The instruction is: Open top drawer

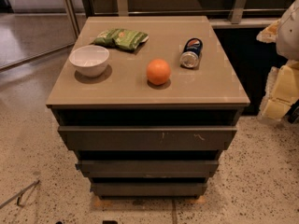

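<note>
The top drawer (pixel 147 138) is the widest of three flat dark grey-brown handleless fronts on a small cabinet, with pale scratches right of centre. A dark gap shows between it and the tan cabinet top (pixel 219 90). Two narrower drawer fronts (pixel 147 168) sit below it. My gripper (pixel 280 94), pale yellow and white, is at the right edge of the view. It is beside the cabinet's right side well above tabletop height, apart from the drawer front and partly cut off by the frame.
On the cabinet top lie a white bowl (pixel 89 59), a green snack bag (pixel 120 38), an orange (pixel 158 71) and a soda can (pixel 191 52) on its side. A dark counter stands behind. Speckled floor surrounds the cabinet, with a thin metal piece (pixel 18 197) at lower left.
</note>
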